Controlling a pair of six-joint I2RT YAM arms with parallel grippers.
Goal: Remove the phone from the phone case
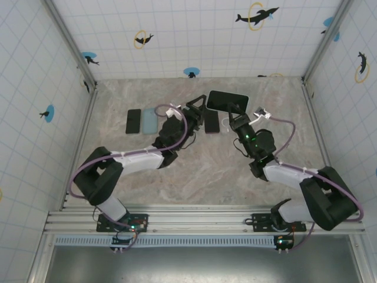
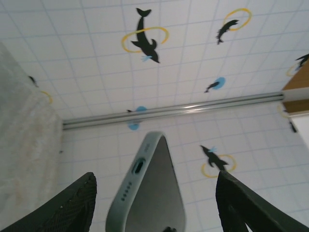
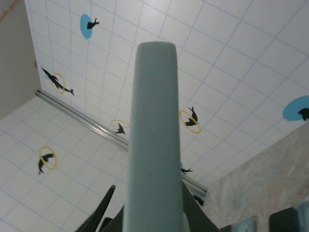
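The phone (image 1: 227, 101) in its phone case (image 2: 147, 193) is held above the back of the counter (image 1: 206, 177), clenched by the right fingers (image 3: 101, 215), while the left fingers (image 2: 67, 205) are spread beside it, so a case corner should be pinched and peeled slowly.

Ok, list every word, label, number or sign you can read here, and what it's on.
No readable text anywhere.
On the phone: dark screen, nothing written.
On the case: a port and holes along its edge, no marking.
On the spare phones: too small to tell any print.
On the wall decals: dolphins and rings, pictures only, no words.
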